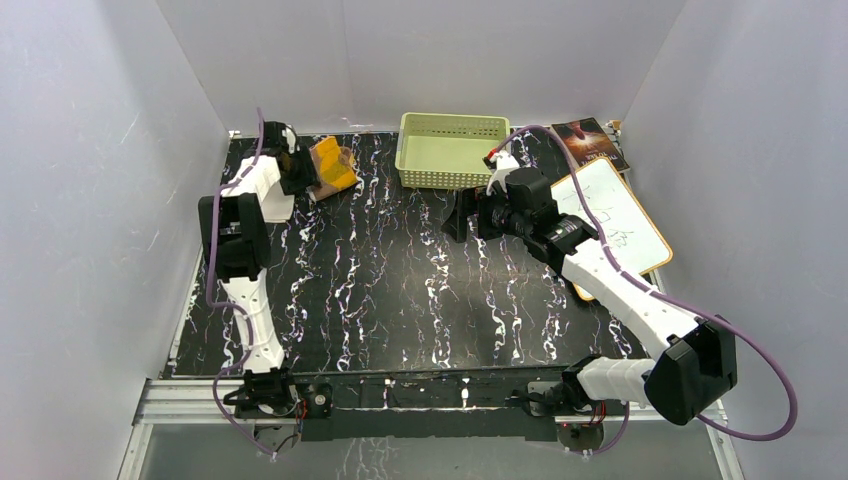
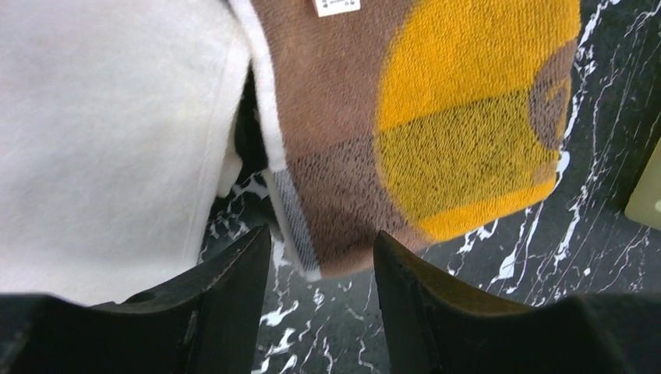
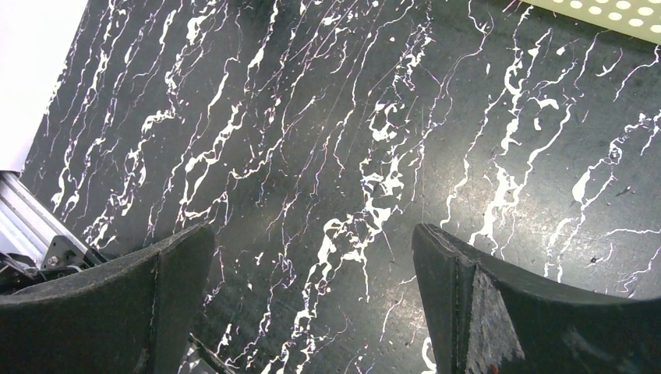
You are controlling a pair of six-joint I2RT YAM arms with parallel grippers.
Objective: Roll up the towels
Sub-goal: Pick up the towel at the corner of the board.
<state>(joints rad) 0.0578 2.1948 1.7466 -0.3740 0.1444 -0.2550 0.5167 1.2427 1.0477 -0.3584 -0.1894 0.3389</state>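
Note:
The mustard-yellow and brown towel (image 1: 333, 165) lies folded at the far left of the table; in the left wrist view (image 2: 436, 132) its brown near edge sits just beyond my fingertips. The cream-white towel (image 2: 109, 140) lies right beside it on the left, flat, and its edge touches or overlaps the brown one. In the top view my left arm hides part of the cream towel. My left gripper (image 2: 321, 261) (image 1: 300, 170) is open and empty, its jaws straddling the brown towel's near corner. My right gripper (image 3: 312, 257) (image 1: 462, 215) is open and empty over bare marbled table.
A pale green basket (image 1: 450, 150) stands at the back middle; its corner shows in the right wrist view (image 3: 616, 12). A white board with an orange rim (image 1: 615, 215) lies at the right, with a dark book (image 1: 590, 140) behind it. White walls enclose the table.

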